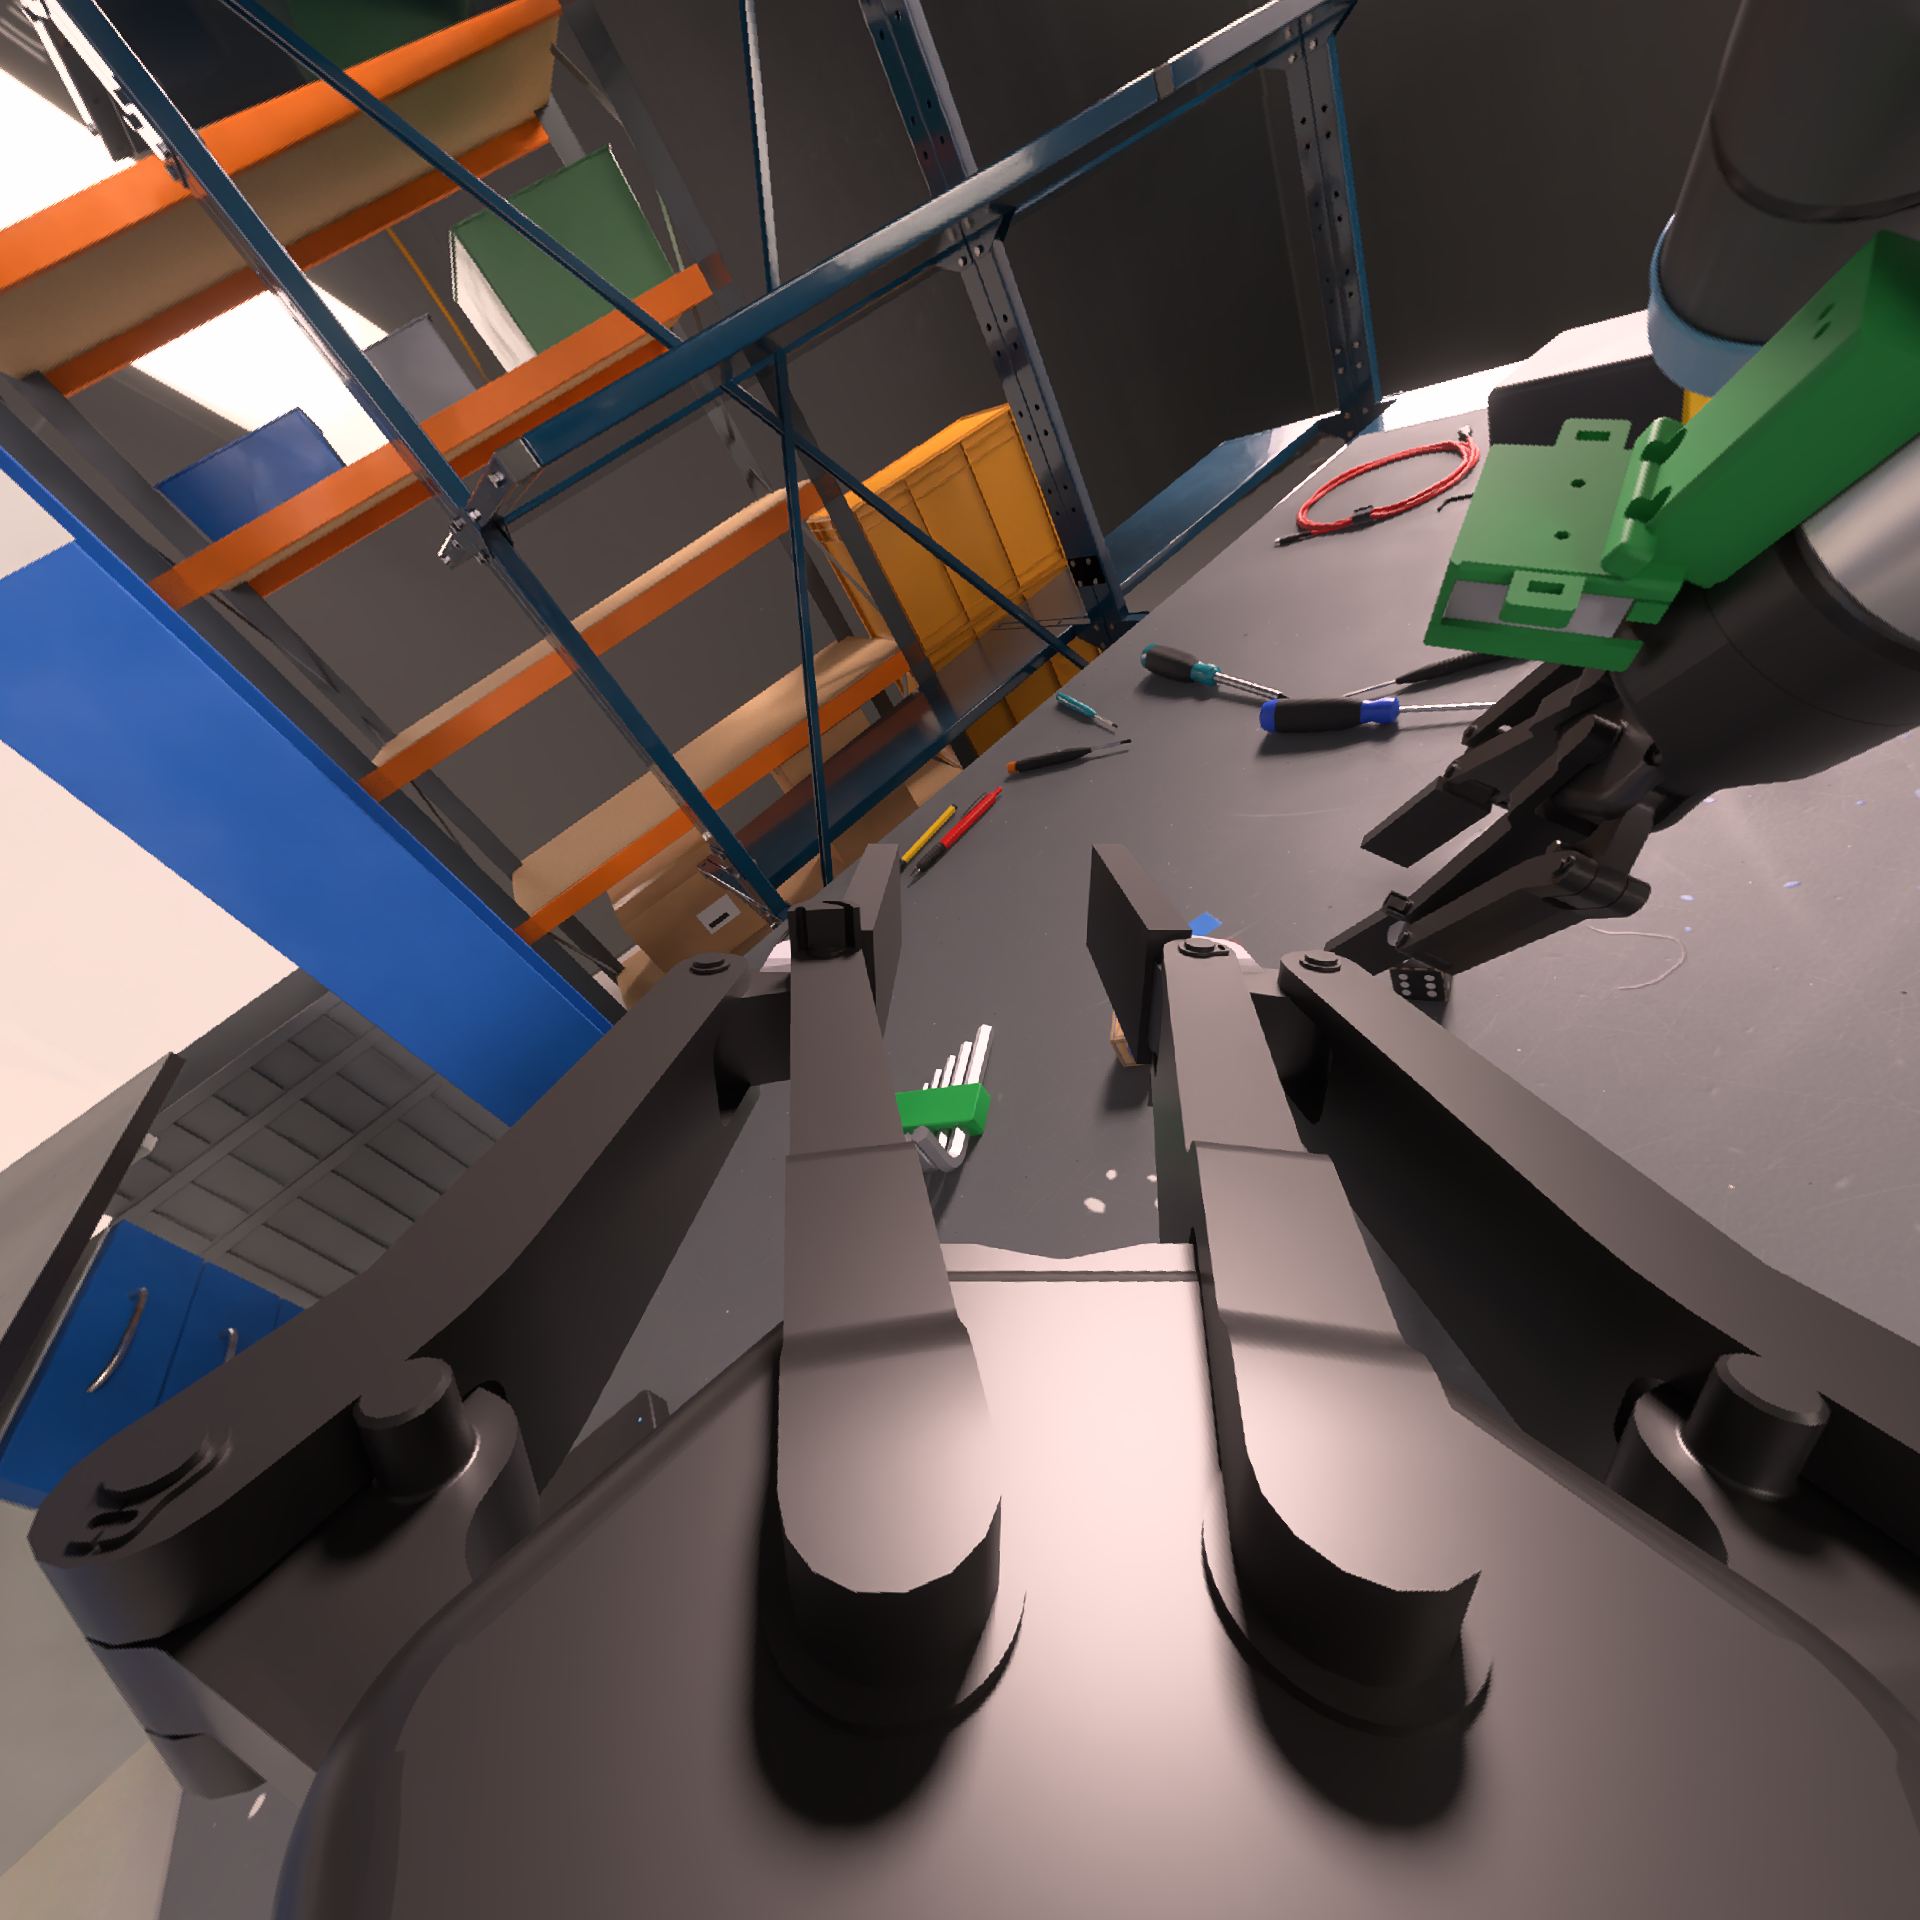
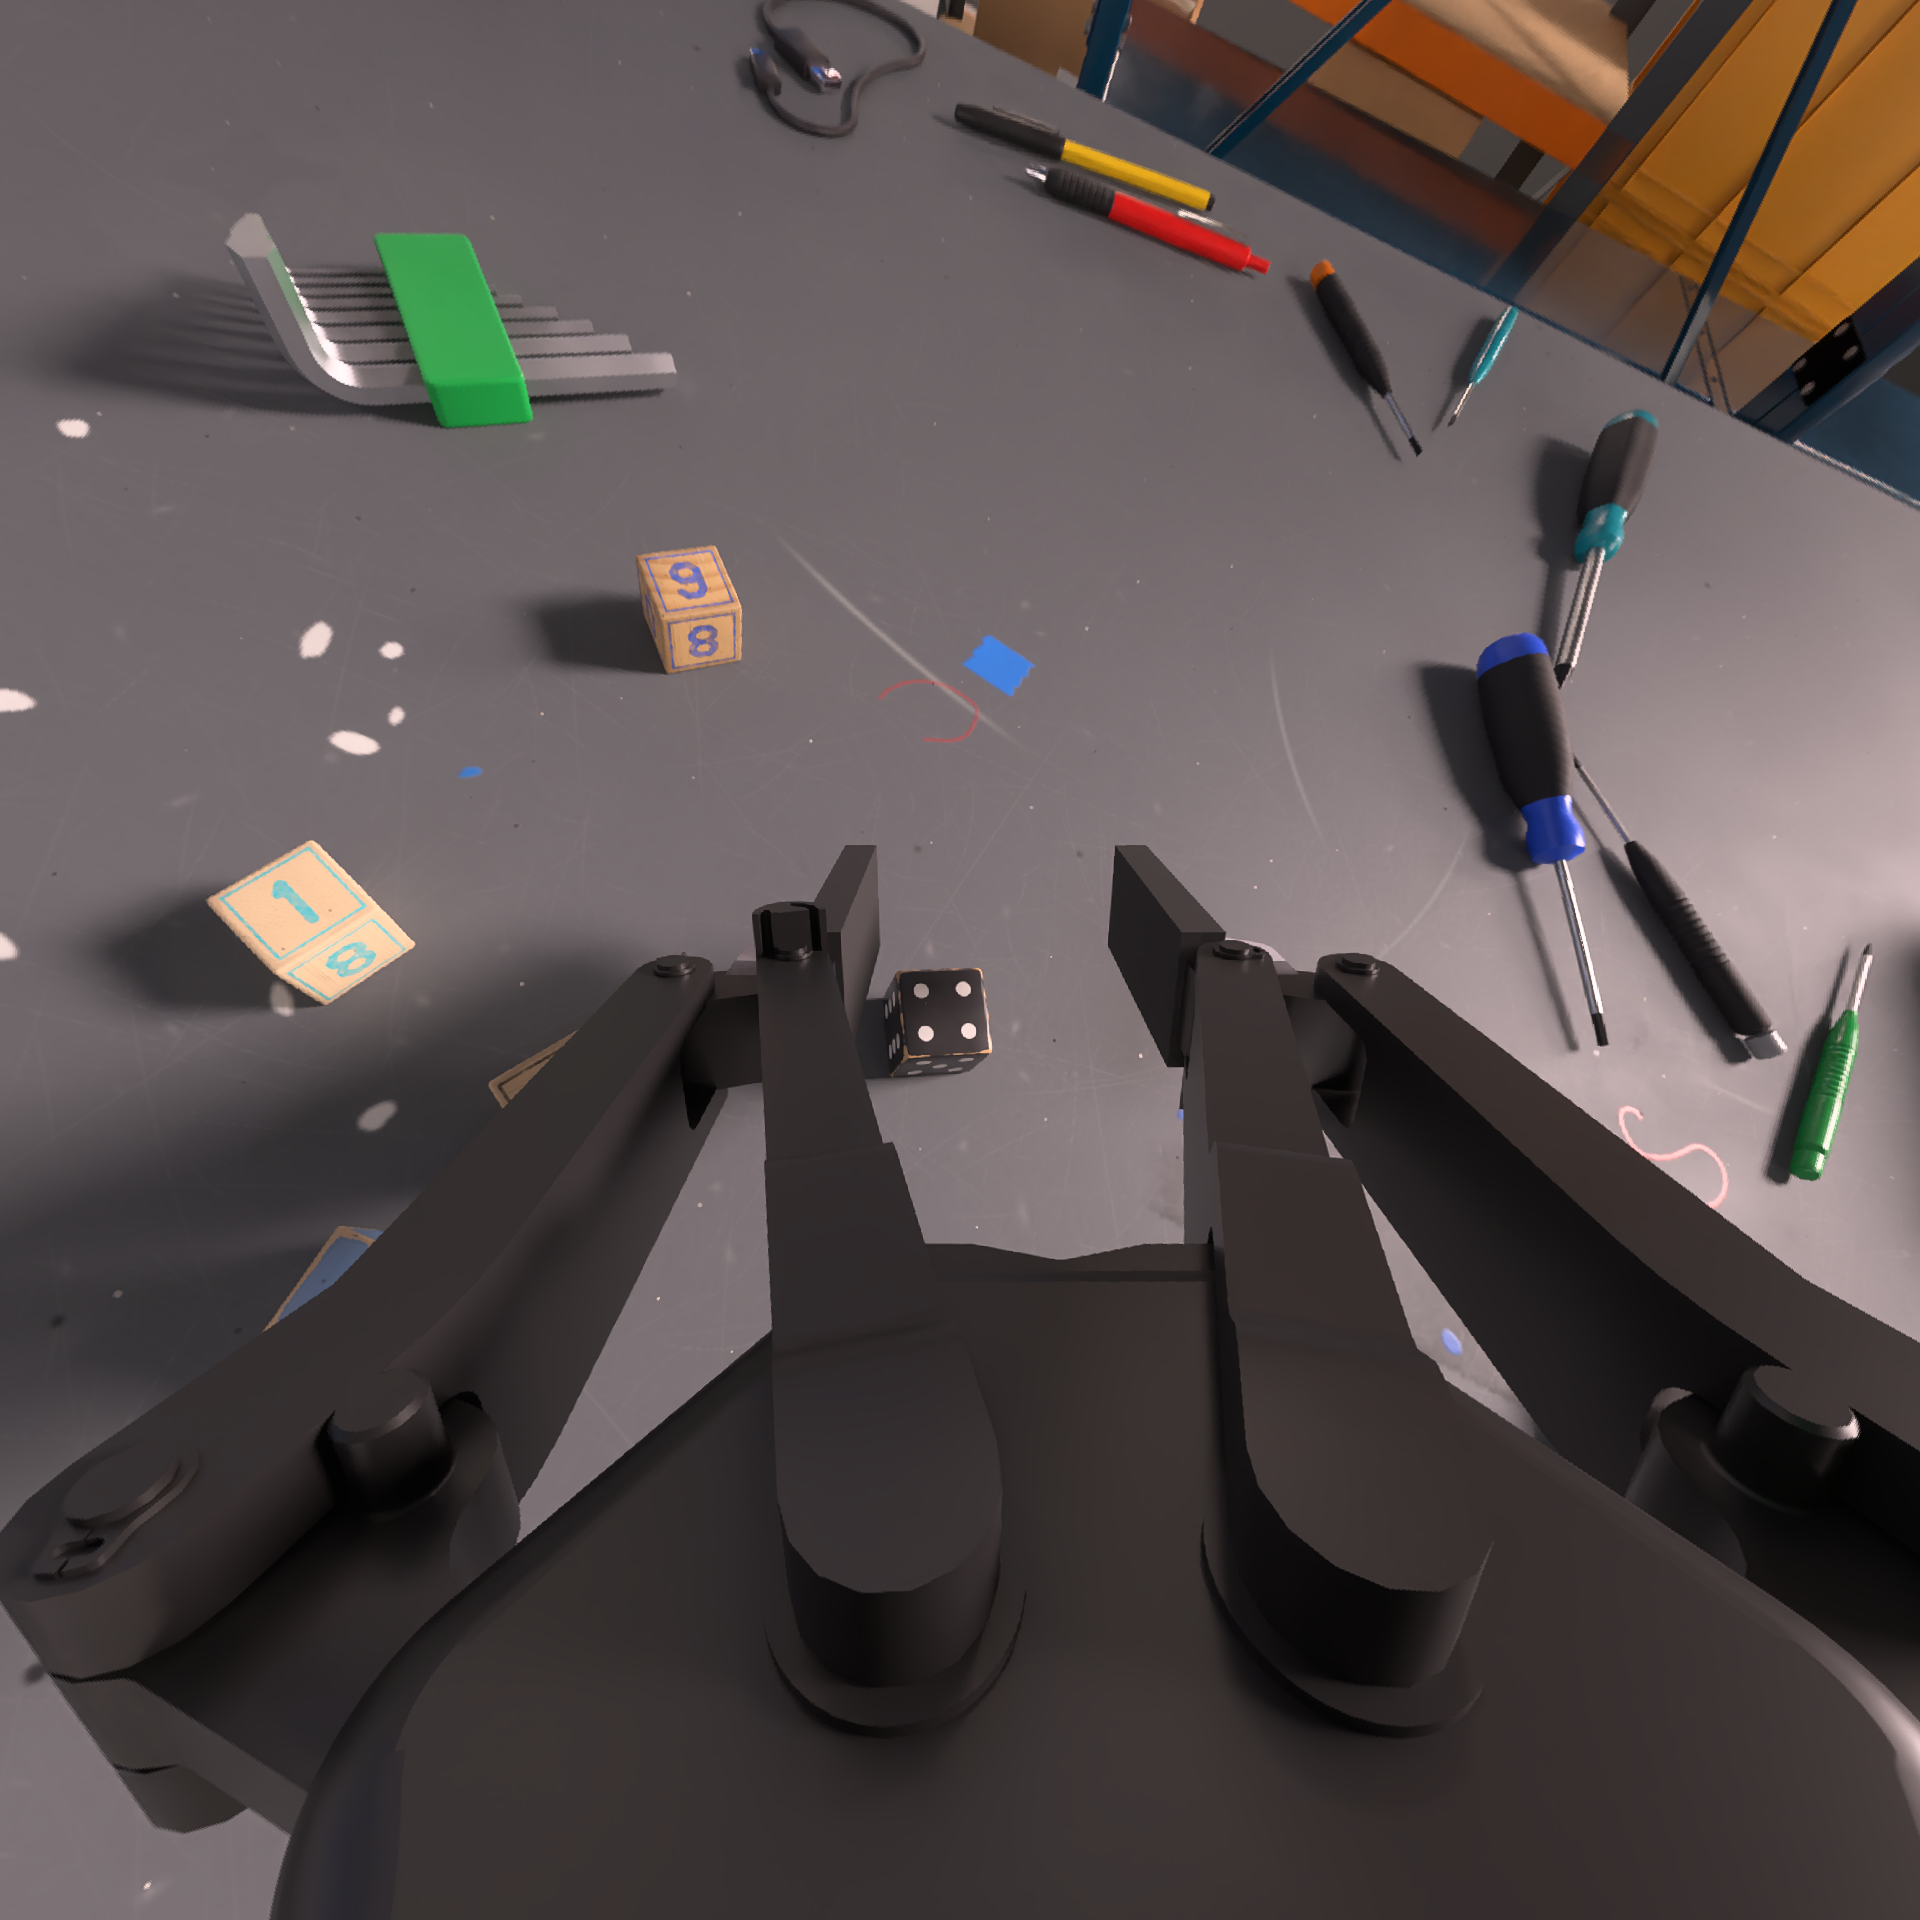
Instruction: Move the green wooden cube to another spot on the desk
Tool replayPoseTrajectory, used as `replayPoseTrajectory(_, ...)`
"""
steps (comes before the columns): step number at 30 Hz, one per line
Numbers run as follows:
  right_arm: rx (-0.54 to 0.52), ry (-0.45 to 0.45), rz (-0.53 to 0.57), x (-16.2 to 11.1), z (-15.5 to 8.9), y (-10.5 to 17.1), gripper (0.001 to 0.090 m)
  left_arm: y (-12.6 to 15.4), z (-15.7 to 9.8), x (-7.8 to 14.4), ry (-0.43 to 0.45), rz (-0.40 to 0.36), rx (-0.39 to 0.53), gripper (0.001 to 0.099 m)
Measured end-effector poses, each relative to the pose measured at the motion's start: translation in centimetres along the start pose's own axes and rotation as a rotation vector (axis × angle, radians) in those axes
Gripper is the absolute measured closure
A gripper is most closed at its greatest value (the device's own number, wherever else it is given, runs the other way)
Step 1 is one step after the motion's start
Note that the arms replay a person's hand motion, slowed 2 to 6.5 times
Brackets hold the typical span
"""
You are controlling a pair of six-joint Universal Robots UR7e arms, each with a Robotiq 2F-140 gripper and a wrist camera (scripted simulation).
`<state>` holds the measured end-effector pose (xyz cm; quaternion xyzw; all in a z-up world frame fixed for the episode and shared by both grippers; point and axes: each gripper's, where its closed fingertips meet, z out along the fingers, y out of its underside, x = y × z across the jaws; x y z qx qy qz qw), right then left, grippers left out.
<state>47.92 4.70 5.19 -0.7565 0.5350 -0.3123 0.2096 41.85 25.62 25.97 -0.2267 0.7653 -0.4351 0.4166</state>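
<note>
No plainly green cube shows. A wooden cube with teal markings [image 2: 312, 920] lies tilted on the grey desk [image 2: 1039, 468], left of my right gripper. A wooden cube with blue markings [image 2: 691, 608] stands farther out. Corners of two more blocks [image 2: 530, 1070] [image 2: 327, 1268] peek from behind the right gripper's left linkage. My right gripper [image 2: 992, 904] is open and empty, low over the desk, with a black die [image 2: 935, 1023] between its fingers. My left gripper [image 1: 992, 904] is open and empty above the desk. The right gripper [image 1: 1387, 888] also shows in the left wrist view.
A hex key set in a green holder [image 2: 452, 327] lies at the far left. Pens [image 2: 1132, 187], several screwdrivers [image 2: 1532, 748] and a black cable [image 2: 831, 62] lie along the far and right sides. A red cable [image 1: 1382, 488] lies near the desk edge. Shelving [image 1: 623, 468] stands behind.
</note>
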Motion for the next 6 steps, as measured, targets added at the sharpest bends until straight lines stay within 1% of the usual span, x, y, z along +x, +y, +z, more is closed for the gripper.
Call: replayPoseTrajectory(6, -0.037, 0.004, -0.004, -0.04, 0.70, 0.63, 0.0307, 0.00, 0.11, 0.30, 0.006, 0.007, -0.003, 0.0510)
